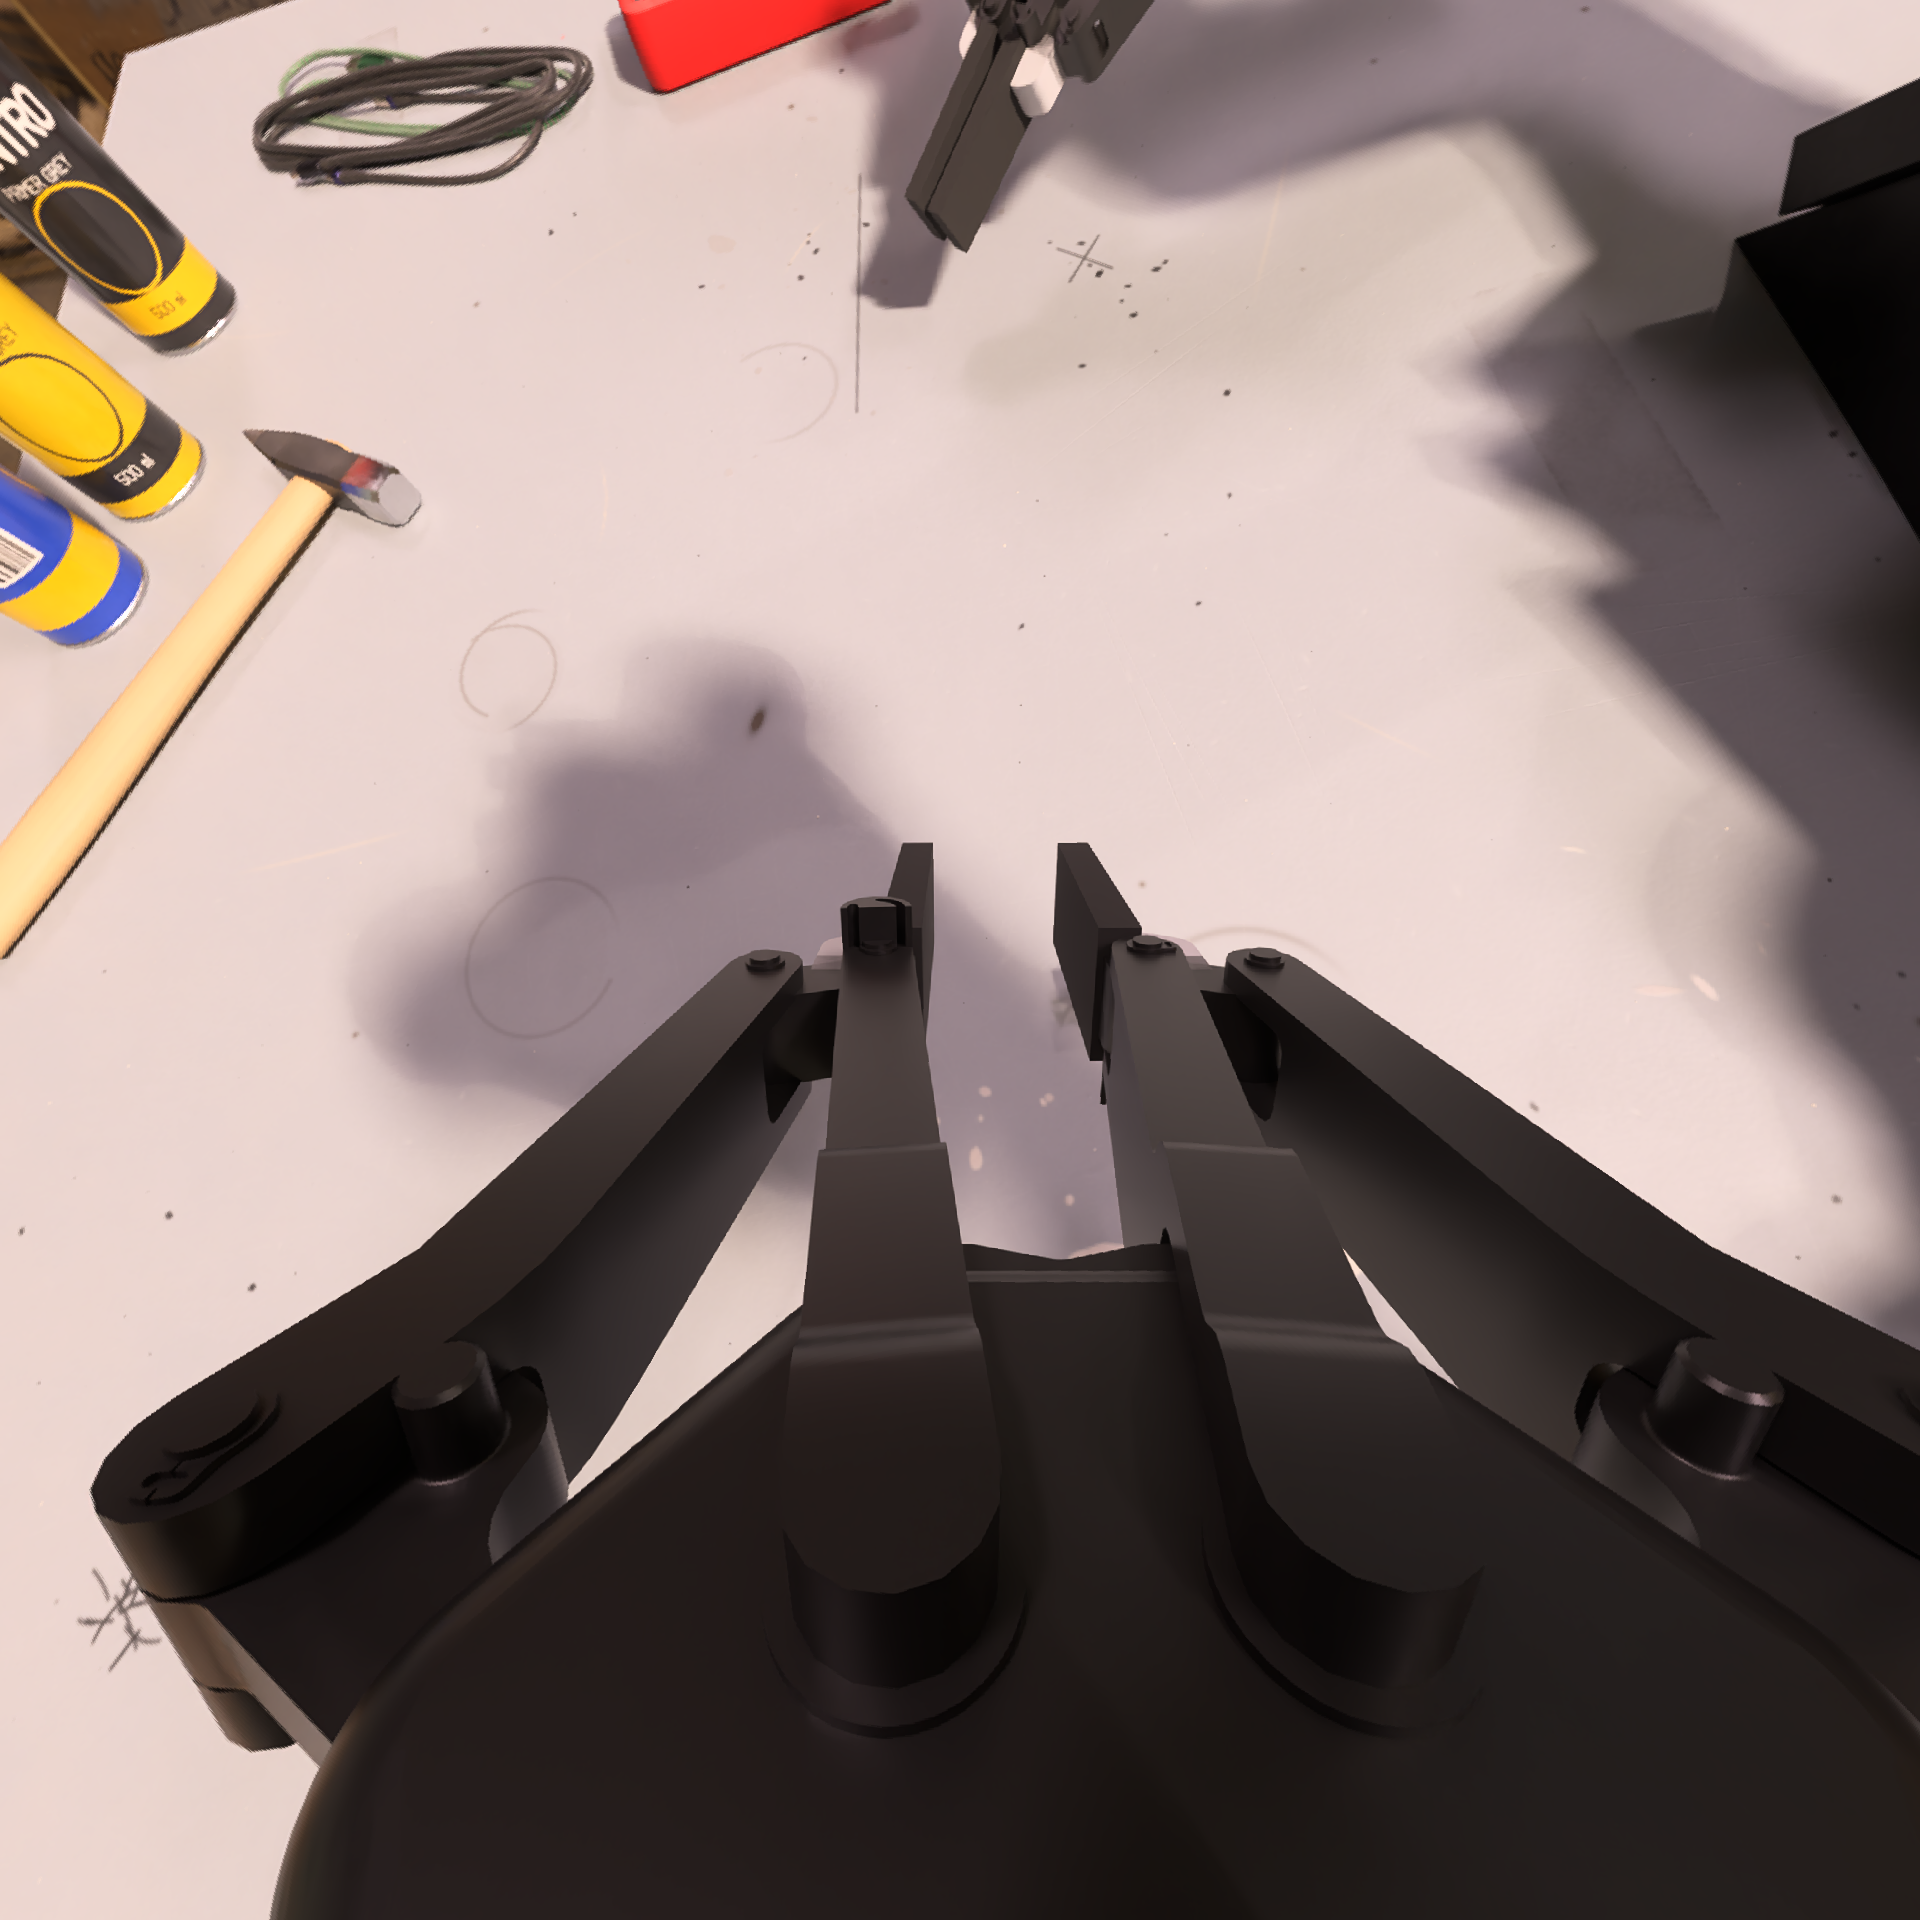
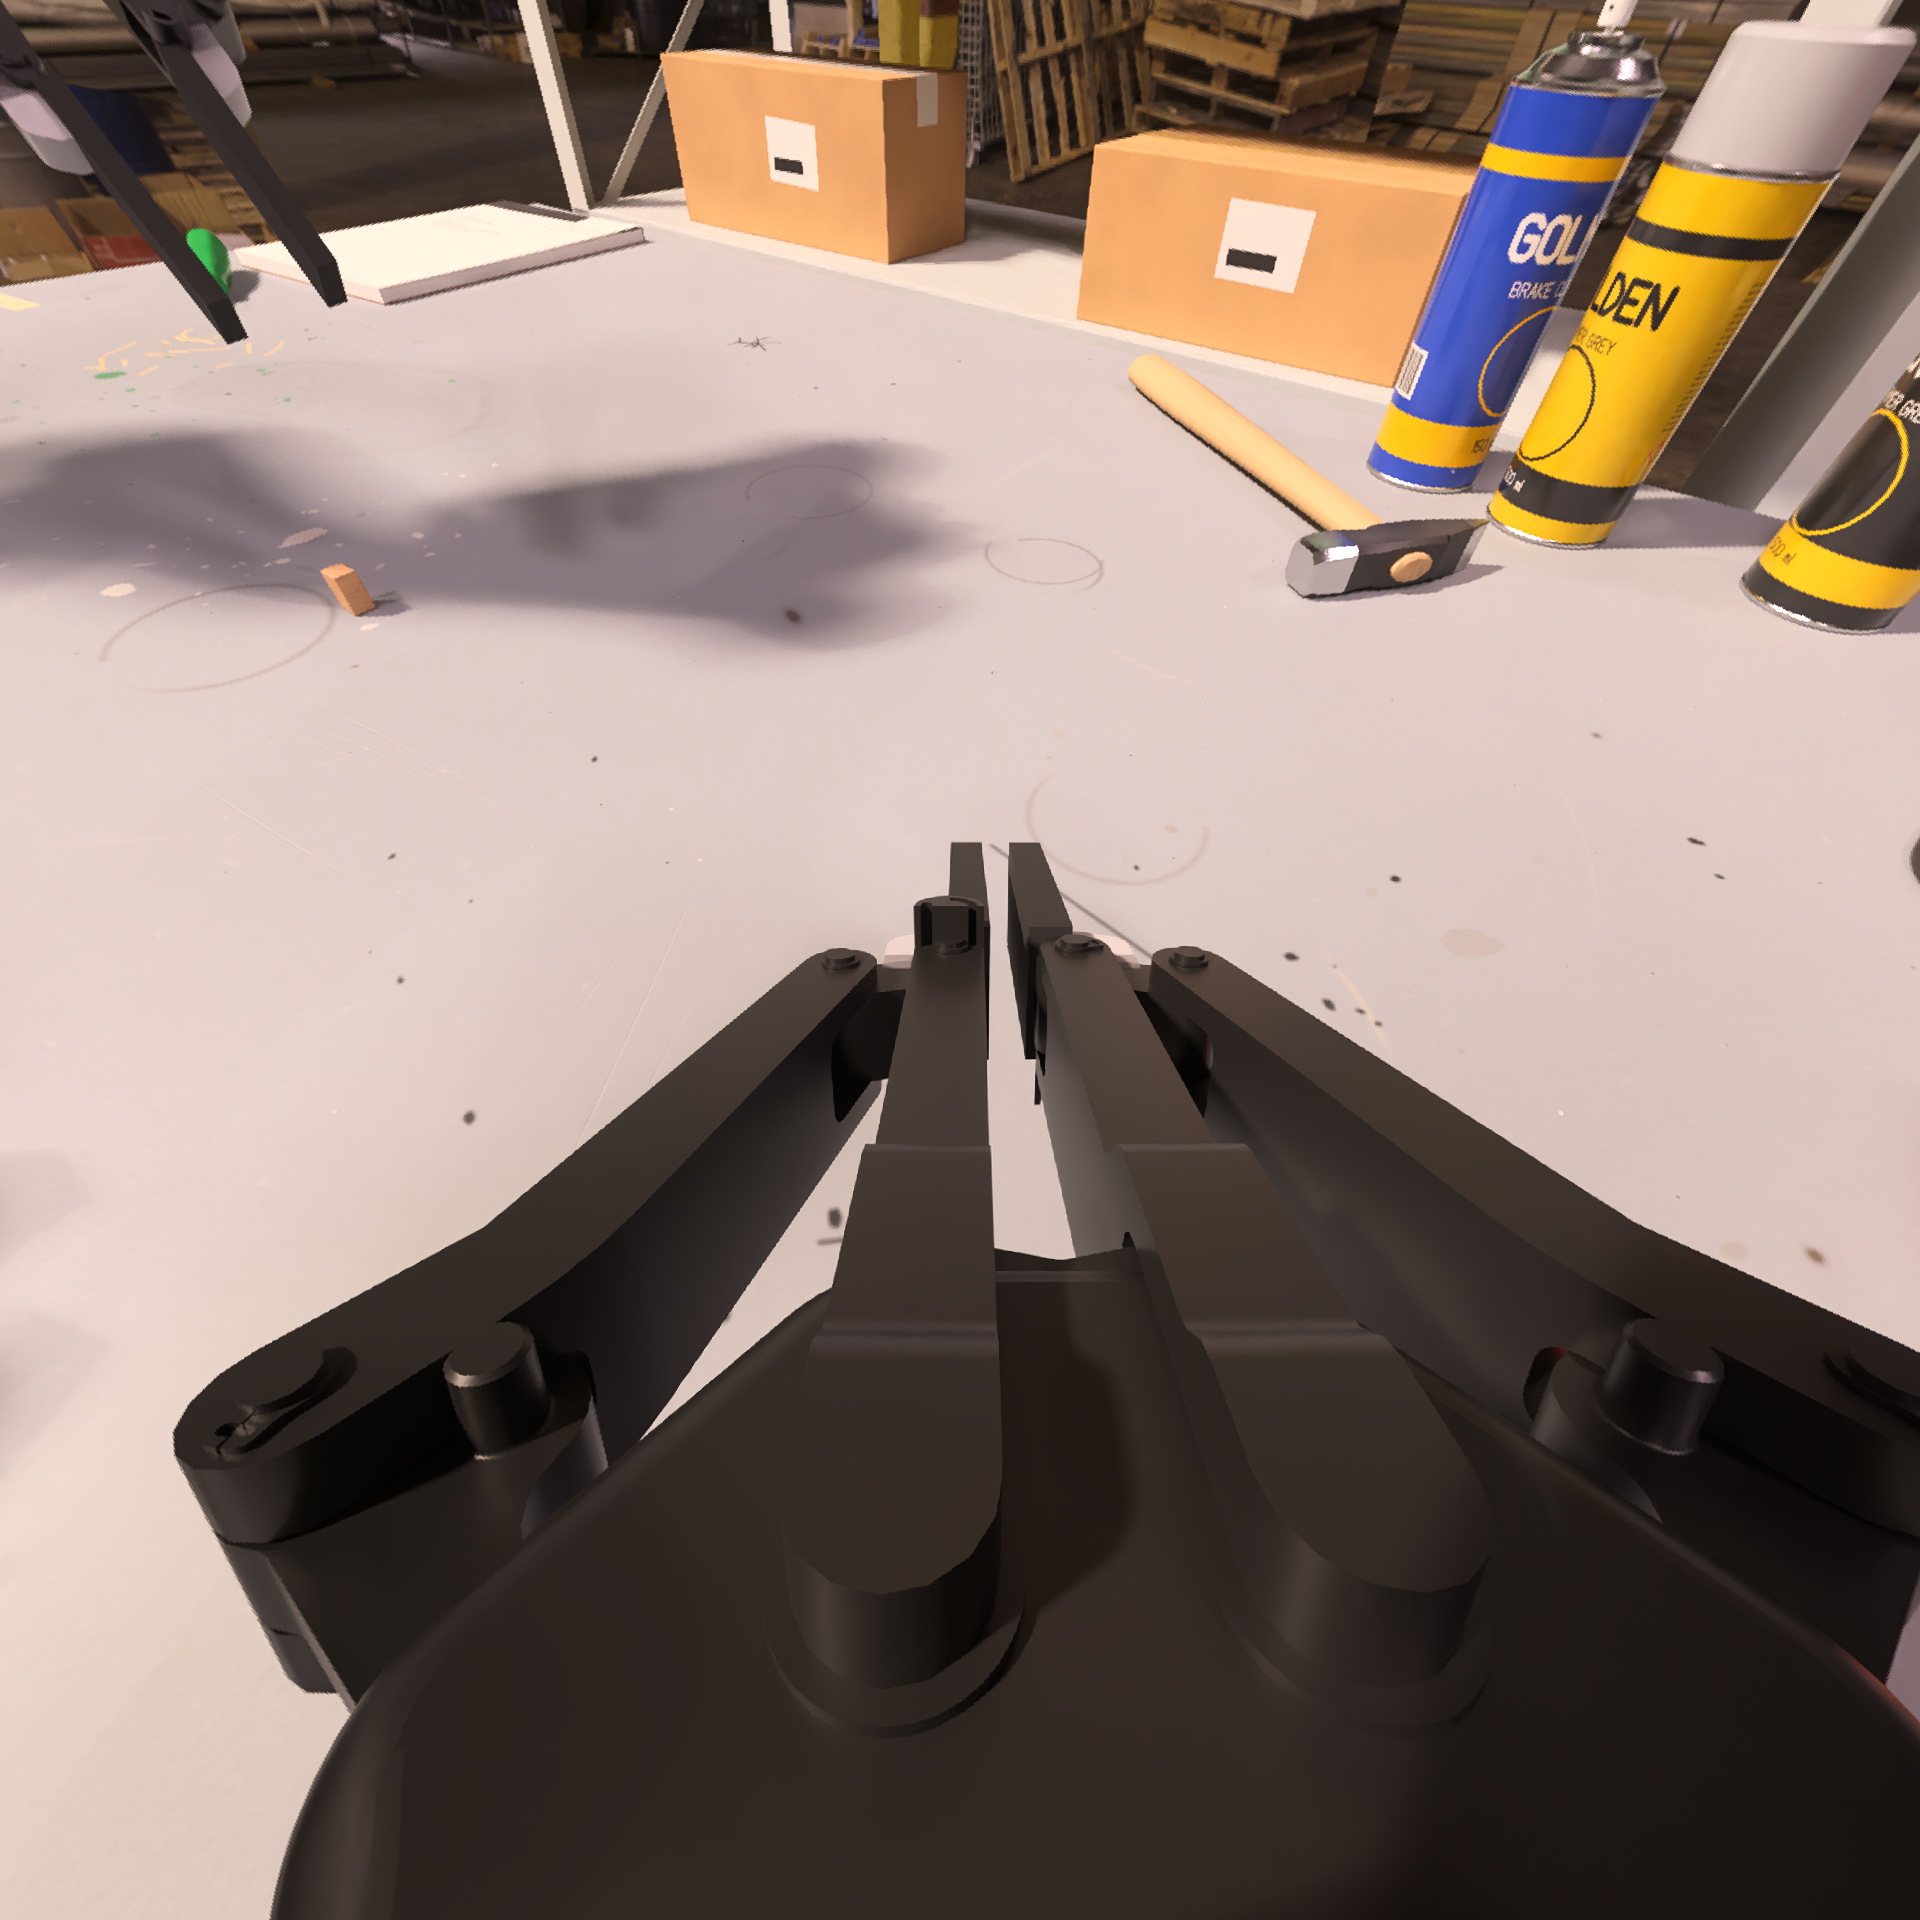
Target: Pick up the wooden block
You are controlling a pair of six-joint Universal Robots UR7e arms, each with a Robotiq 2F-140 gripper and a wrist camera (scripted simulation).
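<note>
The wooden block [image 2: 348, 589] is a small tan piece lying on the grey table [image 2: 727, 727], far left in the right wrist view, inside a dark shadow. My left gripper [image 1: 994, 864] is open with a moderate gap and nothing between its fingers. It also shows in the right wrist view [image 2: 283, 315], hanging above and behind the block. The block does not show in the left wrist view. My right gripper [image 2: 994, 857] has its fingers nearly together and empty, well right of the block. It shows at the top of the left wrist view [image 1: 945, 223], fingers together.
A hammer [image 2: 1351, 551] lies at the right, next to several spray cans [image 2: 1507, 291]. Two cardboard boxes [image 2: 1268, 249] and a white flat board [image 2: 436, 249] stand along the back. A cable coil [image 1: 416, 114], a red box [image 1: 727, 42] and a black box [image 1: 1849, 312] edge the table.
</note>
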